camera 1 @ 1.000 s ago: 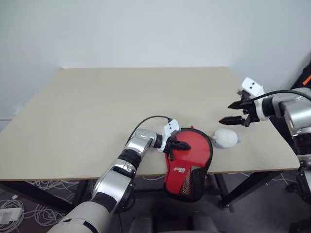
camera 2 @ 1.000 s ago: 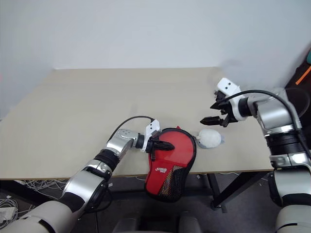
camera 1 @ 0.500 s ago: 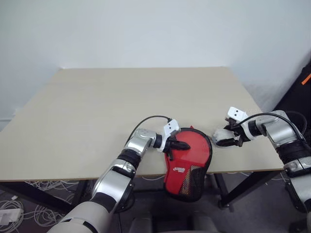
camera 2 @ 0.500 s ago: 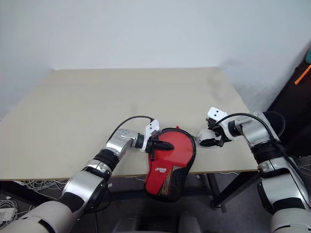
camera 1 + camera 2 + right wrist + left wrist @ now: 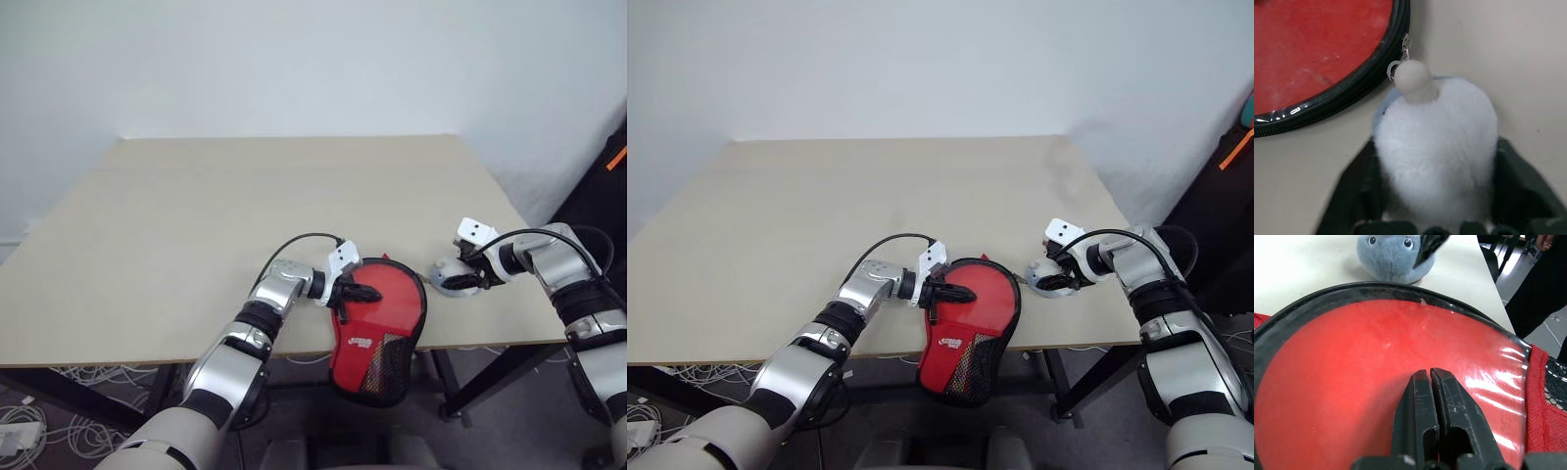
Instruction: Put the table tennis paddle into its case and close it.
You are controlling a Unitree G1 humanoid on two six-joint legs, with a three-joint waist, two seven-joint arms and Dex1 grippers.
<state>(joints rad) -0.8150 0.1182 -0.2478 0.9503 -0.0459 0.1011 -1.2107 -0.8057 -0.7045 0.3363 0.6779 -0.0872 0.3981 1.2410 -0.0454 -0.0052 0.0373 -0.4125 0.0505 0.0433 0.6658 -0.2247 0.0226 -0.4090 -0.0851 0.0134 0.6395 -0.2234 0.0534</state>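
Right gripper (image 5: pixel 1432 215) has dropped from above, jaws now pinching the fluffy white plush charm (image 5: pixel 1437 147) beside the red zip case (image 5: pixel 377 328); left gripper (image 5: pixel 1436 399), jaws pressed together, keeps pinning that case.

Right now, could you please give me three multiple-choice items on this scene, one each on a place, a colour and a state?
1. Where does the case lie?
A. at the table's far edge
B. over the near edge, partly hanging off
C. on the floor

2. What colour is the plush toy hooked to the zip?
A. green
B. black
C. white and blue-grey

3. How are the left gripper's fingers?
A. shut, resting on the red face
B. wide open
C. around the toy

Answers: 1 B, its mesh end droops below the table. 2 C, its fur is white in the right wrist view and blue-grey in the left. 3 A, the left wrist view shows them together.
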